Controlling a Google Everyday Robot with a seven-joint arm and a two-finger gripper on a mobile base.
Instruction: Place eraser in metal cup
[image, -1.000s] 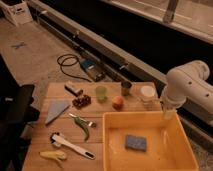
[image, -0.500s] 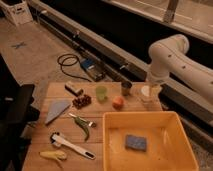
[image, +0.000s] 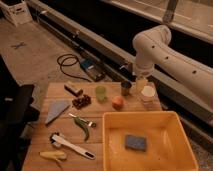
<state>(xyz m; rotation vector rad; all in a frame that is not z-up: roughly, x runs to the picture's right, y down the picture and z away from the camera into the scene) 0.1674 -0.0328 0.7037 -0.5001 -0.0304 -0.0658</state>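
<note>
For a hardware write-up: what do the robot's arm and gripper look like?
The arm is white, thick and tubular, with rounded joints and small dark dots along it. The gripper, pale, is high over the back part of the yellow tray.

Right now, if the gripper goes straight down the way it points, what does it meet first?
The gripper hangs high over the back part of the yellow tray, pointing down. It would likely meet the tray; depth is unclear.

The tray (image: 162, 131) is yellow, the sponge (image: 135, 142) blue, the metal cup (image: 126, 88) grey.
</note>
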